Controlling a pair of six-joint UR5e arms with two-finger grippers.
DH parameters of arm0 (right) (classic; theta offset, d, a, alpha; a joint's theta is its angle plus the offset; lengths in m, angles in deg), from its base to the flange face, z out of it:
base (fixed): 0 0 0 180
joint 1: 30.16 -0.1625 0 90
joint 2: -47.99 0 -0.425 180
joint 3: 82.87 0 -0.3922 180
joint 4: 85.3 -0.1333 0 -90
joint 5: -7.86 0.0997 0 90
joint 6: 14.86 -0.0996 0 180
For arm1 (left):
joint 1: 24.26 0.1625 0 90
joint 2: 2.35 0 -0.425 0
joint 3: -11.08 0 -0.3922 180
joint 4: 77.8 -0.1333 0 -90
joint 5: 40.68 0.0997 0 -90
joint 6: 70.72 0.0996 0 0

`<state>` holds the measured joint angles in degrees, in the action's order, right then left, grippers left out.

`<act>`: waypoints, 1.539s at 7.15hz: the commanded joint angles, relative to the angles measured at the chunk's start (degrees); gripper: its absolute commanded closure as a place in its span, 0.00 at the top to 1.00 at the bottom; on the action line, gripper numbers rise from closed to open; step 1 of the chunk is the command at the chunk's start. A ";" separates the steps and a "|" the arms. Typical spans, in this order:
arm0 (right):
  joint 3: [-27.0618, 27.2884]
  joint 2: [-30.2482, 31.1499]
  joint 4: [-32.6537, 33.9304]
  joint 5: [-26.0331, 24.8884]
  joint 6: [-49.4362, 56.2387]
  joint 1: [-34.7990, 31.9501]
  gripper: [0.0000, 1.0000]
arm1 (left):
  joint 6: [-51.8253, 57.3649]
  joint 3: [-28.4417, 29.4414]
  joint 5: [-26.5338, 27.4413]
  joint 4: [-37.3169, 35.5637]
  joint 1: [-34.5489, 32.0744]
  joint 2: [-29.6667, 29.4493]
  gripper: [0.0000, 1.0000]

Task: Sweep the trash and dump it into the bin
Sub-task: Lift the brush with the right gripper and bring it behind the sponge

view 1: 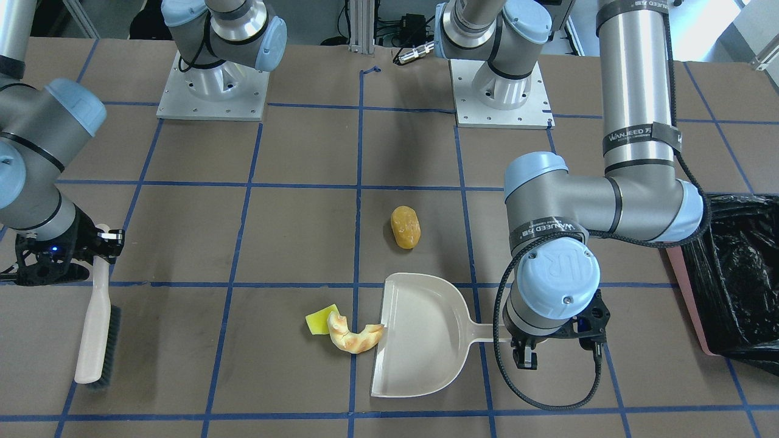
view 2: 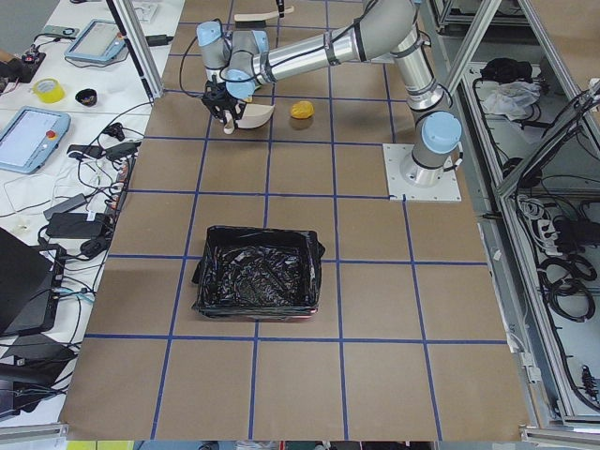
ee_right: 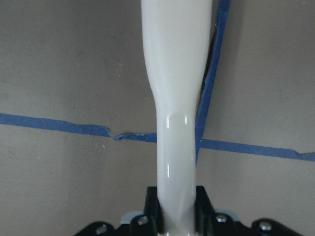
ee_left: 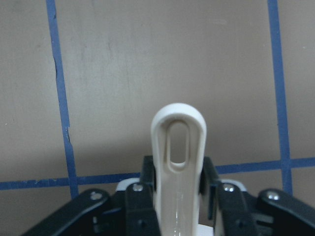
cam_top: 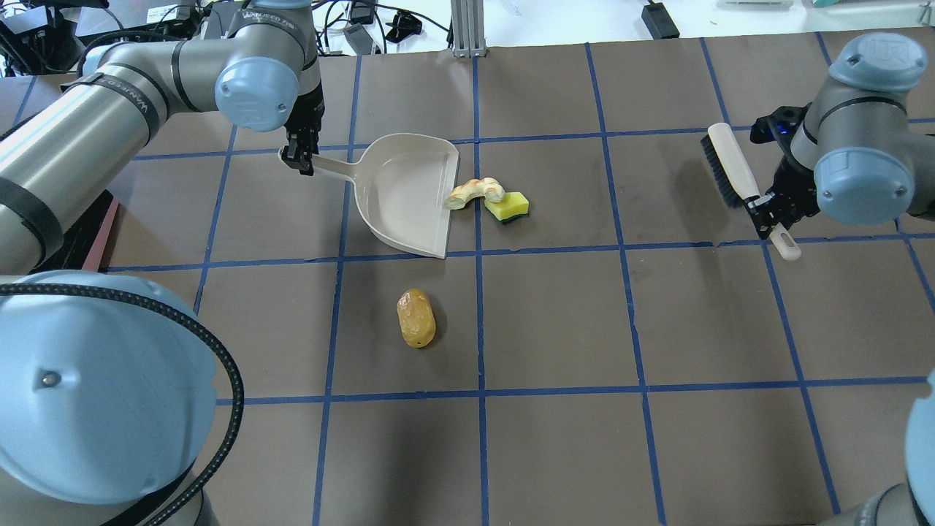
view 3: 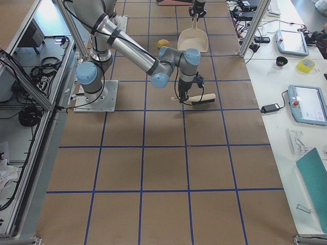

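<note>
My left pincer [cam_top: 299, 158] is clamped narrow on the thin handle of the beige dustpan [cam_top: 403, 193], a smooth, glossy plastic scoop tilted with its handle held up off the brown table [cam_top: 555, 329] gridded with blue tape; the left wrist view shows the handle's looped end poking out between my fingers. My right pincer [cam_top: 768, 212] is closed on the cream, waisted handle of the brush [cam_top: 730, 169], whose dark bristles point toward 9 o'clock in the overhead view.

Of the trash, the curved pale-orange ring piece [cam_top: 475, 193], crusty and bitten, touches the dustpan's open lip on its 3 o'clock side; the flat yellow square [cam_top: 509, 206], green beneath, sits just beside the ring at its 4 o'clock; the lumpy, glossy yellow-orange oval [cam_top: 416, 318] lies apart at the dustpan's 6 o'clock. The bin [view 1: 686, 295], a pink-sided box lined with crinkly black plastic, stands well apart at the dustpan's 9 o'clock.
</note>
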<state>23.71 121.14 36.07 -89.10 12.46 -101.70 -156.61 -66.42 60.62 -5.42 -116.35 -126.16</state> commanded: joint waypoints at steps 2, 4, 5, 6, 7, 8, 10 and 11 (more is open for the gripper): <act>-8.63 -0.55 -11.28 0.45 -14.44 -9.89 0.17 | -0.07 -0.03 -0.14 -0.40 -0.45 -0.47 0.00; -13.40 -5.18 -12.56 1.15 -20.79 -15.70 0.06 | -0.07 -0.03 -0.14 -0.40 -0.54 -0.21 0.00; -14.46 -6.87 -12.38 2.29 -25.95 -18.78 0.05 | -0.07 -0.03 -0.06 -0.40 -0.63 0.14 0.00; -15.00 -7.49 -12.21 2.39 -28.52 -20.98 0.05 | -0.07 -0.03 -0.05 -0.40 -0.89 0.15 0.00; -15.26 -7.67 -11.94 3.52 -30.55 -22.40 0.05 | -0.07 -0.03 0.03 -0.40 -1.42 0.15 0.00; -15.79 -8.28 -11.94 4.31 -31.53 -23.63 0.05 | -0.07 -0.11 -0.05 -0.49 -1.51 -0.11 0.00; -15.88 -9.07 -12.20 4.32 -36.44 -26.70 0.04 | -0.07 -0.03 0.03 -0.58 -1.60 -0.29 0.00; -15.88 -9.34 -12.38 4.41 -39.24 -28.20 0.04 | 0.02 -0.11 0.12 -0.67 -1.60 -0.20 0.00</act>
<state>7.86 112.26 23.89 -84.80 -23.49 -127.92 -156.66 -66.47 60.67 -6.00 -117.92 -126.33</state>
